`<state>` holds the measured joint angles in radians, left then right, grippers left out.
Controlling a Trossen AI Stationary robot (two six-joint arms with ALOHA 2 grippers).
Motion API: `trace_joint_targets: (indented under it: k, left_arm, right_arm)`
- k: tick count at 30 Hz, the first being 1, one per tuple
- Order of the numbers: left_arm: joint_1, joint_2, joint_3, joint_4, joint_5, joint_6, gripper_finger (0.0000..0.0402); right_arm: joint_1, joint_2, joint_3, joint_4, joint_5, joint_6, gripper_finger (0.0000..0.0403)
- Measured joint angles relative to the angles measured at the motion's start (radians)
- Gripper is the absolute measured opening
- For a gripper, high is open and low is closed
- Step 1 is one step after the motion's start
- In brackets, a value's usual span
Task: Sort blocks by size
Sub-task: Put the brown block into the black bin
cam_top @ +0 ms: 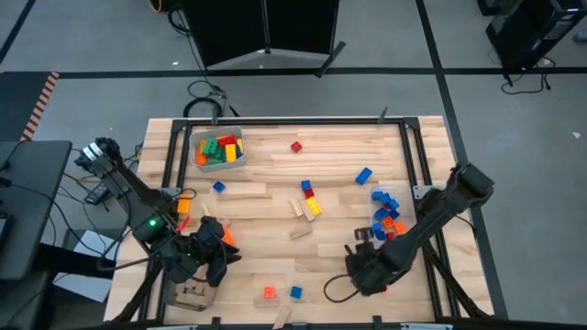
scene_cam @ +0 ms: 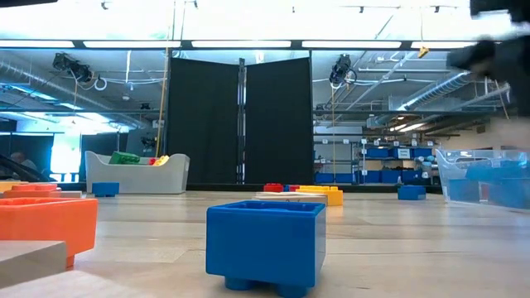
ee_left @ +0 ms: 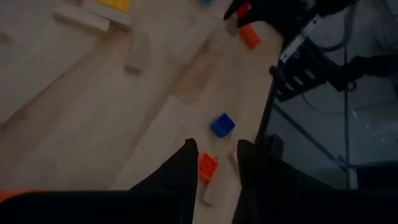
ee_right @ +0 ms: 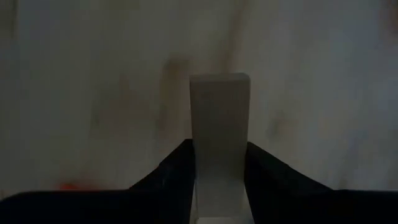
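Table (cam_top: 275,206): blocks scattered | right hand (ee_right: 219,163) clamps wooden piece (ee_right: 219,112) | left hand (ee_left: 214,163) narrow, empty

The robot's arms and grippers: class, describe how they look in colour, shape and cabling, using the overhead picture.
Both arms are dark, nearly black, built of jointed tube-like segments. The left arm carries a small green light near its lower end. Black cables loop beside the right gripper. Each gripper ends in two dark fingers.

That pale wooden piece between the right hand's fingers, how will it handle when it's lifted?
The wooden piece looks like a plain, straight-sided block, so probably stiff and not prone to rolling. Its faces look smooth, so it might slip if gripped lightly. The right hand holds it by its long sides with one end sticking out, so it could pivot a little.
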<state>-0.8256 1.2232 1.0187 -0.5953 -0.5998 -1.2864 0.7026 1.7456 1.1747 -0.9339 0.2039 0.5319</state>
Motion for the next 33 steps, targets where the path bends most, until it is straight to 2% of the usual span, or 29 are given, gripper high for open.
trace_joint_targets:
  k: [3,6,8,11,13,17,23,29,33]
  left_arm:
    - [0.022,0.002,0.000,0.000,-0.047,0.014,0.0122]
    - [0.056,0.015,0.000,0.004,-0.109,0.094,0.0122]
    - [0.084,0.030,-0.001,0.018,-0.149,0.122,0.0122]
    - [0.142,0.053,-0.002,0.074,-0.197,0.166,0.0122]
    - [0.189,0.074,-0.002,0.126,-0.229,0.276,0.0122]
    - [0.284,0.123,-0.002,0.335,-0.241,0.615,0.0122]
    - [0.397,0.213,-0.002,0.767,-0.270,1.048,0.0122]
    - [0.443,0.249,-0.002,1.037,-0.485,1.299,0.0122]
    - [0.477,0.251,-0.001,1.123,-0.489,1.358,0.0122]
  right_arm:
    - [-0.022,-0.094,-0.001,-0.002,0.165,0.113,0.0119]
    - [-0.042,-0.197,0.000,0.002,0.369,0.224,0.0119]
    - [-0.053,-0.261,0.000,0.017,0.468,0.269,0.0119]
    - [-0.080,-0.353,0.000,0.087,0.600,0.276,0.0119]
    - [-0.103,-0.399,0.000,0.153,0.651,0.229,0.0119]
    - [-0.158,-0.471,0.001,0.290,0.663,0.089,0.0119]
    - [-0.243,-0.508,0.001,0.490,0.658,-0.167,0.0119]
    - [-0.319,-0.500,0.001,0.593,0.579,-0.352,0.0119]
    - [-0.348,-0.473,0.002,0.631,0.561,-0.430,0.0119]
